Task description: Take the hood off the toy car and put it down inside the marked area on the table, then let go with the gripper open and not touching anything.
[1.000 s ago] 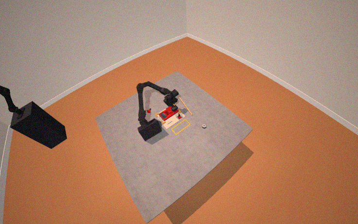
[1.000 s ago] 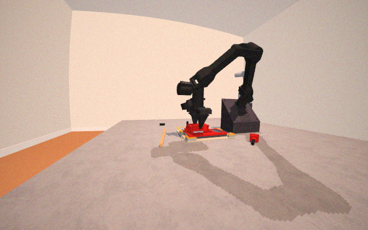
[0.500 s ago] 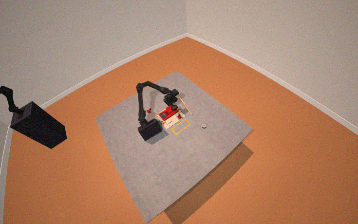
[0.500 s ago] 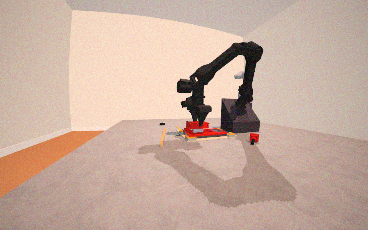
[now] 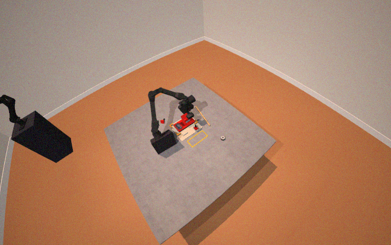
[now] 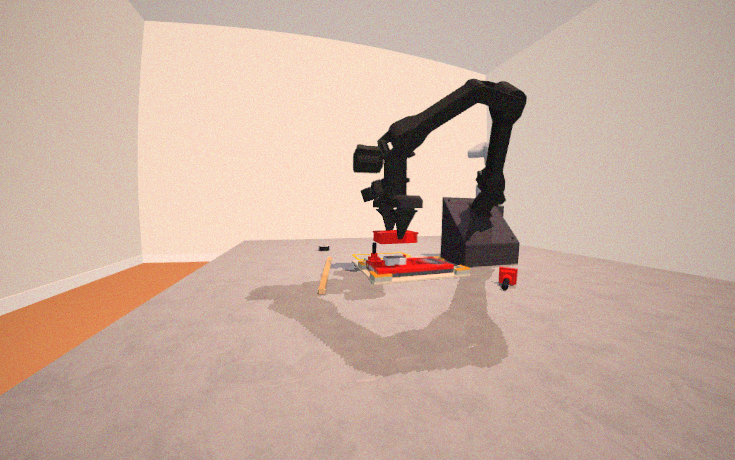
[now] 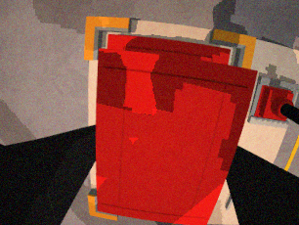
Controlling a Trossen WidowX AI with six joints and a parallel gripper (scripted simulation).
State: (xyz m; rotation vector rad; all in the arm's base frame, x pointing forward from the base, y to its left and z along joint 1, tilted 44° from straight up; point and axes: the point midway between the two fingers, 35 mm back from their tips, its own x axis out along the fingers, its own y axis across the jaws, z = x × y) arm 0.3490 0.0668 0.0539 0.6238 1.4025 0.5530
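Note:
The red hood (image 5: 185, 117) (image 6: 384, 237) (image 7: 156, 152) is off the toy car and hangs level a short way above it. My gripper (image 6: 395, 232) (image 7: 164, 141) is shut on the hood, one black finger at each long side. The red car body (image 5: 179, 126) (image 6: 427, 266) lies below on a pale base, with a grey block (image 6: 394, 260) showing in its front part. The marked area is a yellow outline (image 5: 200, 141) on the table beside the base; a bit of its line shows at the right edge of the wrist view.
The pale base (image 5: 186, 133) has orange corner pieces. A red part with a black peg (image 5: 196, 128) (image 7: 274, 104) stands on it, on the marked area's side. A wooden stick (image 5: 202, 116) (image 6: 325, 275), a small wheel (image 5: 223, 138) (image 6: 324, 248) and a small red piece (image 5: 162, 121) (image 6: 508, 276) lie around.

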